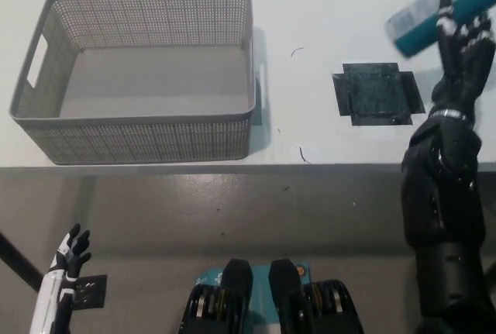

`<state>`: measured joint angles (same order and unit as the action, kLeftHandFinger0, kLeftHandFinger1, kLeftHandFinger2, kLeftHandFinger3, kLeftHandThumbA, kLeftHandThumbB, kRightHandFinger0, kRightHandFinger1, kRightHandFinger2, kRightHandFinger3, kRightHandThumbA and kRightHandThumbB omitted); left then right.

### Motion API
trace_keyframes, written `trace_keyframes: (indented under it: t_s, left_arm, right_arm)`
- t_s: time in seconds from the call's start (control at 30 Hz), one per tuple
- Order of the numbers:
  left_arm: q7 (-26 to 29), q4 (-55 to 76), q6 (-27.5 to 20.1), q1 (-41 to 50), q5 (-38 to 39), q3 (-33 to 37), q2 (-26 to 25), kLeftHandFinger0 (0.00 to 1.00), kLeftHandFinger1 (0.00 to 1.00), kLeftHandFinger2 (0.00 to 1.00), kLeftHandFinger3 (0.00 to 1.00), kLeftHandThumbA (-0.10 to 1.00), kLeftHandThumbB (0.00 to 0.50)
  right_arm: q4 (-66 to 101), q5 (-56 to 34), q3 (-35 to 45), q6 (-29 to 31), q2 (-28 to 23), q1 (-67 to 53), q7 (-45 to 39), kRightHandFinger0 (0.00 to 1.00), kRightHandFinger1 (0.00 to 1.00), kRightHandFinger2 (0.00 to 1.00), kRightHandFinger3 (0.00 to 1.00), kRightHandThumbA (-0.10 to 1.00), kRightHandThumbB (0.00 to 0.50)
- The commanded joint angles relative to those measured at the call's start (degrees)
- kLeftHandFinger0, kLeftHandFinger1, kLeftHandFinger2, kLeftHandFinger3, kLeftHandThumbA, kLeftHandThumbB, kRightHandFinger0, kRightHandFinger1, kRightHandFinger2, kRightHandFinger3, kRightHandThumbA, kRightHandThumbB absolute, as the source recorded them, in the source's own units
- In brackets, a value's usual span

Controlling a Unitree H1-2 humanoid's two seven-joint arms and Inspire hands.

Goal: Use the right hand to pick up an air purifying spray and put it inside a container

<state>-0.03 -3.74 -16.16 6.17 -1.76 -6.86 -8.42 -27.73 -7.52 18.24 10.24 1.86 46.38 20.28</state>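
Note:
The teal and white air purifying spray (438,18) lies tilted almost flat in the air at the upper right edge, blurred, its top running out of the picture. My black right hand (463,51) is shut on it, raised above the white table. The grey mesh container (139,74) stands at the left of the table, with nothing inside it. My white left hand (66,260) rests at the lower left, below the table edge, fingers spread.
A black square mat (377,94) lies bare on the white table (325,8), right of the container. The table's front edge runs across the middle, with grey floor below it.

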Motion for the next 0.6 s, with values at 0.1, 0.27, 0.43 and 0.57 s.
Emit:
trace_keyframes:
  t_s: [0.1, 0.27, 0.43, 0.57]
  left_arm:
    - [0.1, 1.1, -1.0, 0.1, -1.0, -0.3, -1.6, 1.00, 1.00, 1.00, 1.00, 1.00, 0.070]
    - [-0.4, 1.4, -0.7, -0.2, 0.0, -0.3, -1.9, 1.00, 1.00, 1.00, 1.00, 1.00, 0.066]
    - [-0.8, 0.8, -1.4, -1.0, 0.0, 0.2, -2.0, 1.00, 1.00, 1.00, 1.00, 1.00, 0.095]
    - [-0.4, 1.3, -1.0, -1.3, -0.8, 0.5, -1.9, 1.00, 1.00, 1.00, 1.00, 1.00, 0.100]
  right_arm:
    - [4.6, 3.0, -6.3, -1.5, 1.3, 12.7, -0.5, 0.40, 0.42, 0.48, 0.44, -0.10, 0.337]
    - [-2.2, 3.7, -8.8, -1.4, 3.4, 17.7, 0.2, 0.32, 0.33, 0.40, 0.42, -0.10, 0.379]
    - [-10.0, 5.4, -12.2, 0.1, 6.4, 22.0, 0.4, 0.33, 0.33, 0.39, 0.44, -0.10, 0.353]
    - [-16.2, 5.4, -14.0, 0.9, 9.0, 24.9, 0.1, 0.34, 0.32, 0.37, 0.42, -0.10, 0.365]
